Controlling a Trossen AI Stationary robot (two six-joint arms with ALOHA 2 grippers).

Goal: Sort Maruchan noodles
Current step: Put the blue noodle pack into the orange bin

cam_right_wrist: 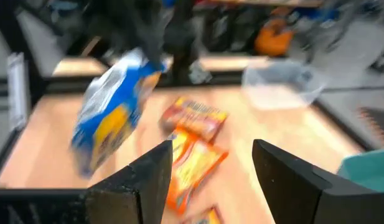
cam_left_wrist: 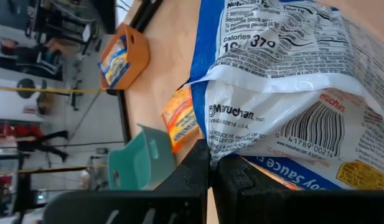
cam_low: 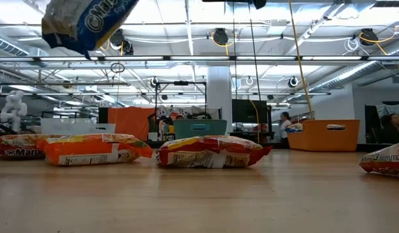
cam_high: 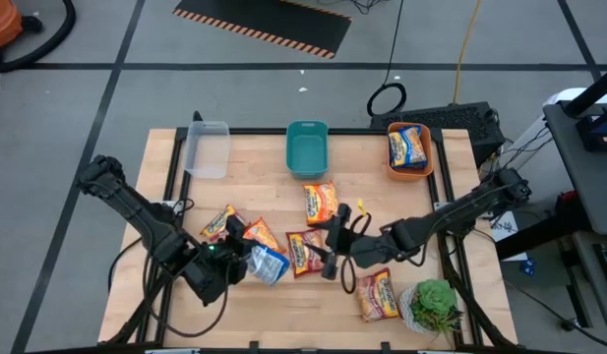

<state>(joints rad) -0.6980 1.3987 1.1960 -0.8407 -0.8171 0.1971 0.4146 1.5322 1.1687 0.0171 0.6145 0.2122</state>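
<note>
- The left end effector [cam_high: 246, 258] pinches the blue-white packet [cam_high: 268, 264] by one edge, lifted clear of the surface [cam_high: 254, 305].
- The clear bin [cam_high: 208, 148] lies far-left, nearer this arm.
- The right end effector [cam_high: 333, 246], spread, hovers over the red packet [cam_high: 303, 252].

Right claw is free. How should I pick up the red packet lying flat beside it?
Probably from straight above, closing across the short width of the red packet at mid-body: it lies flat on the table, leaving no edge to get under. The open right claw is beside it. Mind the blue packet held by the left claw on its other side.
</note>
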